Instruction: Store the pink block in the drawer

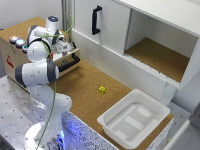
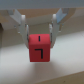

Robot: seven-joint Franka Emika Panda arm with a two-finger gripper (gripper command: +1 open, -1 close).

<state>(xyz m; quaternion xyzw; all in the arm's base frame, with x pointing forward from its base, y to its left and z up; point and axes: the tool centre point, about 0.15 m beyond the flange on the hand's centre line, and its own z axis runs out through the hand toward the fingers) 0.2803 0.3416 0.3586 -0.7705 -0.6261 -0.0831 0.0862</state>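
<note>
In the wrist view my gripper (image 2: 39,36) is shut on the pink block (image 2: 40,47), a small cube with black marks on its face, held between the two fingertips (image 2: 25,34) above a pale surface. In the exterior view the gripper (image 1: 64,48) hangs over the pulled-out pale wooden drawer (image 1: 76,54), just behind its black bar handle (image 1: 70,63), at the exterior view's left. The block itself is hidden by the arm in that view.
A small yellow cube (image 1: 102,89) lies on the cork tabletop. A white plastic tray (image 1: 134,117) stands at the front right edge. A white cupboard door with a vertical black handle (image 1: 96,20) and an open compartment (image 1: 155,55) stand behind.
</note>
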